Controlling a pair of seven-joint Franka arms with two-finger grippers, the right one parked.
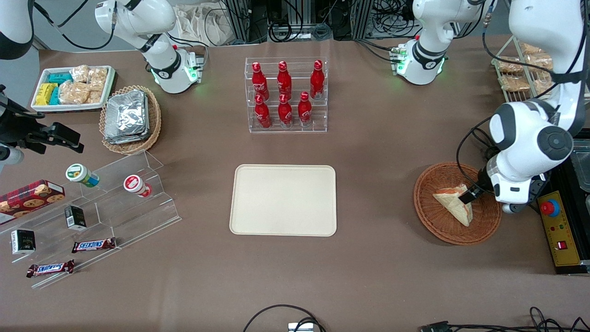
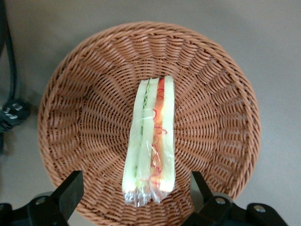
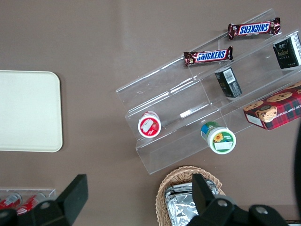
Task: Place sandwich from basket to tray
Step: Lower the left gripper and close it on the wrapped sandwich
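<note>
Small triangular wedge sandwich (image 1: pixel 454 203) of pale white bread w/ red-orange & green filling, clear-wrapped, lies inside the round reddish-brown woven wicker basket (image 1: pixel 433 224), toward working arm's end of table. Flat rectangular cream-beige plastic tray (image 1: pixel 283 200) w/ rounded corners sits mid-table, well apart from basket. Left gripper (image 1: pixel 466 196) hovers just over sandwich, fingers spread either side.
</note>
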